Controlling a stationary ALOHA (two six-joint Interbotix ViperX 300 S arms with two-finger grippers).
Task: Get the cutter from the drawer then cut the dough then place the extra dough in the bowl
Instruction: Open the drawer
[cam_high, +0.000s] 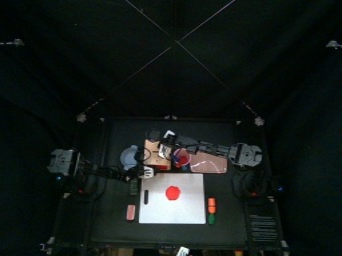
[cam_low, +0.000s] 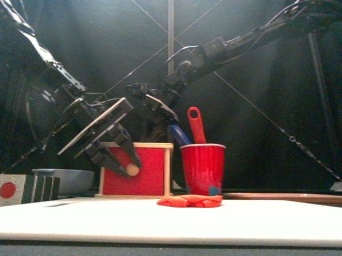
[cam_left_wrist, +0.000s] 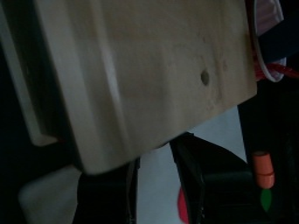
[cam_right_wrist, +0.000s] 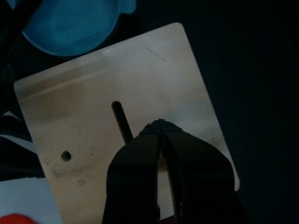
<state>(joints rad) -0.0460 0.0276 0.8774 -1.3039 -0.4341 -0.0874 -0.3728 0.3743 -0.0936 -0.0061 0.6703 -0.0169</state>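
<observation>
The pale wooden box (cam_low: 138, 168) stands behind the white cutting board (cam_low: 171, 222), and its red drawer front (cam_low: 140, 182) faces forward, level with the box. No cutter is in sight. A flat red dough disc (cam_high: 174, 193) lies on the board. My left gripper (cam_left_wrist: 162, 182) hangs open in front of the drawer front, at its wooden knob. In the right wrist view my right gripper (cam_right_wrist: 160, 133) is shut, with its tips on the box's top beside the slot. The blue-grey bowl (cam_right_wrist: 76, 22) sits to the left of the box.
A red cup (cam_low: 203, 168) holding a red and a blue toy knife stands right of the box, close to both arms. A toy carrot (cam_high: 211, 207) lies at the board's right edge. A small dark piece (cam_high: 130, 212) lies left of the board.
</observation>
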